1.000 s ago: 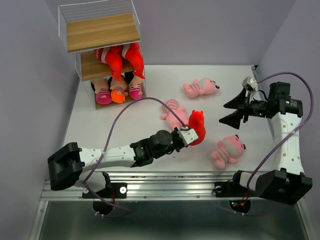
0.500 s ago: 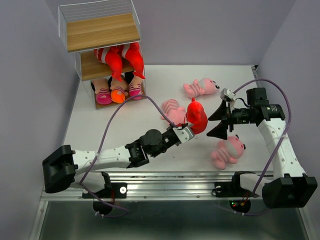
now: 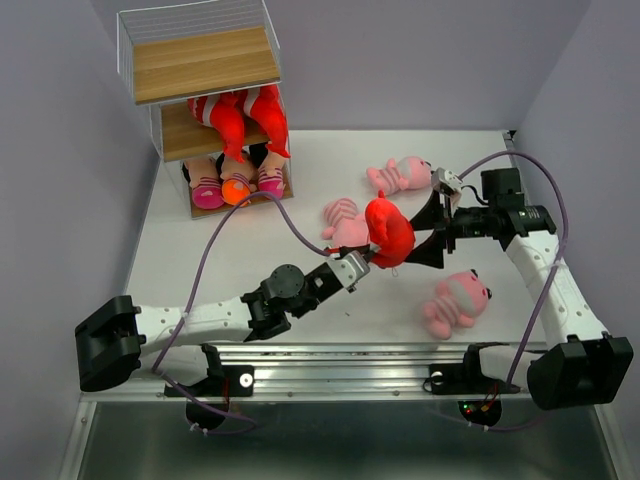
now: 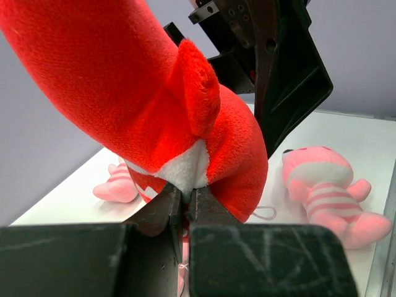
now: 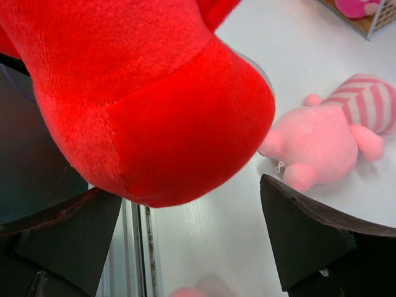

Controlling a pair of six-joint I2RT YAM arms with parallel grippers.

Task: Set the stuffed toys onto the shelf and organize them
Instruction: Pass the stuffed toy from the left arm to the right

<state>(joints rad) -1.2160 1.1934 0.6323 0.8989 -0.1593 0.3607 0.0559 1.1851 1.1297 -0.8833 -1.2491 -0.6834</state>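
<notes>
My left gripper (image 3: 365, 258) (image 4: 185, 197) is shut on the white belly of a red shark (image 3: 388, 232) (image 4: 154, 99) and holds it above the table. The right gripper (image 3: 420, 232) (image 5: 185, 207) stands open with its jaws on either side of the shark (image 5: 142, 105), not closed on it. The shelf (image 3: 205, 65) stands at the back left. Two red sharks (image 3: 240, 115) lie on its middle board and three dolls (image 3: 235, 185) on the bottom board. Its top board is bare.
Three pink striped animals lie on the white table: one (image 3: 400, 175) at the back, one (image 3: 345, 222) (image 5: 328, 139) just left of the held shark, one (image 3: 455, 300) (image 4: 328, 192) near the front right. Grey walls close in left and right.
The left arm carried the shark up. The right gripper swung left to meet it, until its open jaws flank the shark.
</notes>
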